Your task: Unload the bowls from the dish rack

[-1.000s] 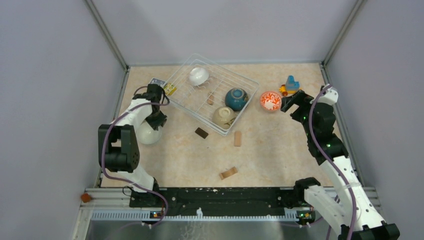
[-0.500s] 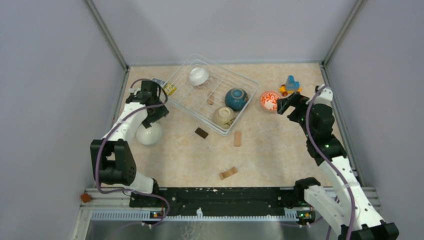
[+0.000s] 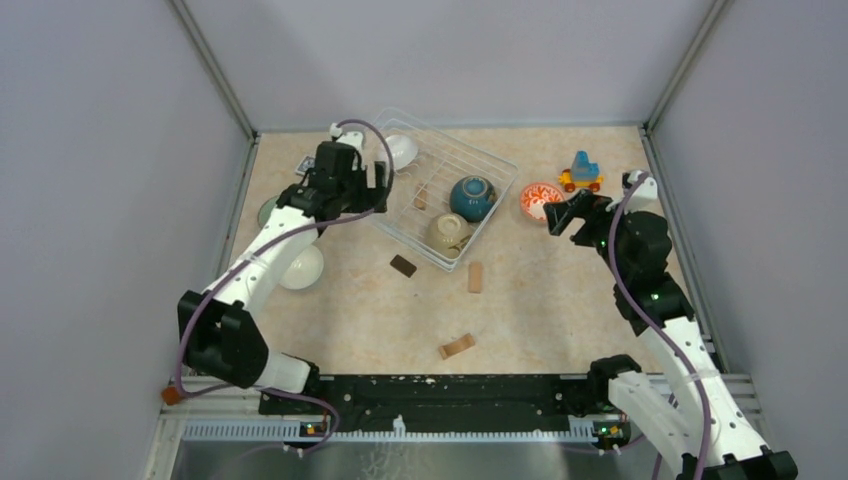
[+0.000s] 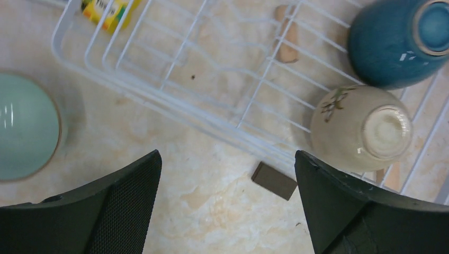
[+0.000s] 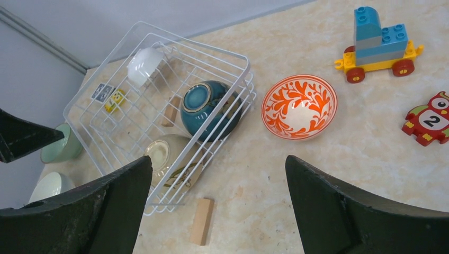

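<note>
Marbled desk (image 3: 560, 300): green bowl (image 3: 267, 210), plain bowl (image 3: 300, 267) and patterned bowl (image 3: 540, 198) are out. White bowl (image 3: 402, 150), teal bowl (image 3: 472, 197) and beige bowl (image 3: 447, 232) remain in the rack (image 3: 440, 165). Left fingers (image 4: 122, 211) and right fingers (image 5: 90, 211) are wide, empty.

Ahead of my left gripper (image 4: 227, 156), dark teal bowl (image 4: 394, 45), beige bowl (image 4: 362, 129) with dark sprig, pale green bowl (image 4: 24, 127) leftward, ahead of my right gripper (image 5: 219, 159), white bowl (image 5: 299, 107) patterned orange-red
</note>
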Action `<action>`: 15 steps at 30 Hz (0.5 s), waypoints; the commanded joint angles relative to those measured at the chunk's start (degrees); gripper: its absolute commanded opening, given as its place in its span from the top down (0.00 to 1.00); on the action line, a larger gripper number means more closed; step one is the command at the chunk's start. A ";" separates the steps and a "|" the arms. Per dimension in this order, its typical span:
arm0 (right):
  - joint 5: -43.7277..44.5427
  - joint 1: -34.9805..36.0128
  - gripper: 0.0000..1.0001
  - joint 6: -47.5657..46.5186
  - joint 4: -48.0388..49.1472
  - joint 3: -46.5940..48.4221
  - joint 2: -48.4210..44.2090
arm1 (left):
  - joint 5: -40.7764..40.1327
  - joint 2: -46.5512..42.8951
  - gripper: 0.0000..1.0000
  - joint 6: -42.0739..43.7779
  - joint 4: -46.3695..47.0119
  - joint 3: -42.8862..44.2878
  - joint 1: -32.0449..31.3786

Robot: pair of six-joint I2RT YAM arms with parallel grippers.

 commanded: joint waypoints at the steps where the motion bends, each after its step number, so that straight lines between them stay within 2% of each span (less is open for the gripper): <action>1: -0.65 0.36 0.06 -1.52 2.03 0.97 -1.24 | 0.07 4.61 0.01 11.40 5.61 8.00 -3.29; 10: -1.08 0.42 0.06 -1.68 2.26 0.98 -1.08 | -6.98 19.46 0.01 22.01 3.55 22.21 -5.25; 15: -1.42 0.28 0.06 -1.86 2.51 1.34 -0.34 | -10.49 30.12 0.01 25.51 -0.24 34.11 -6.37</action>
